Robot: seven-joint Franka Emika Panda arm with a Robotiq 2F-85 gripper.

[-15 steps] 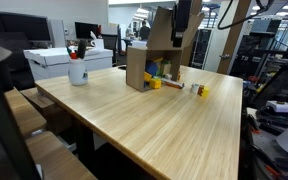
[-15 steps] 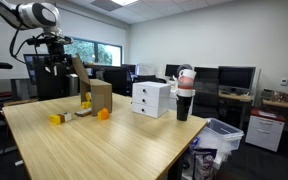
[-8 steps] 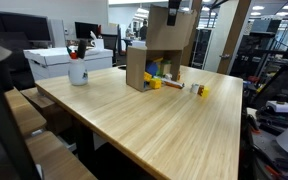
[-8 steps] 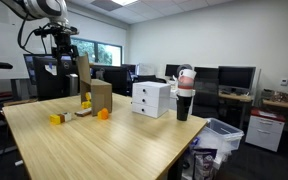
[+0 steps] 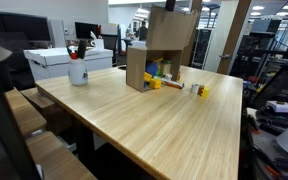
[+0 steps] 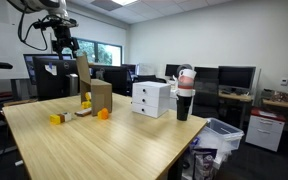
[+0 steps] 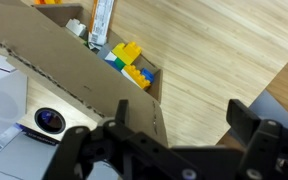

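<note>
Cardboard box point(image 7: 64, 60), yellow and blue blocks point(image 7: 131, 62) inside, well below the hand point(image 7: 182, 125), its fingers point(image 7: 249, 128) wide apart and empty.

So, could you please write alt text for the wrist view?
The open gripper hangs above an open cardboard box on a wooden table. Inside the box lie yellow and blue blocks.

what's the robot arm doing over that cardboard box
The robot arm hangs above the open cardboard box on the wooden table, jaws wide open and empty. The wrist view shows yellow and blue blocks inside the box. A yellow block and an orange block lie on the table beside it.
</note>
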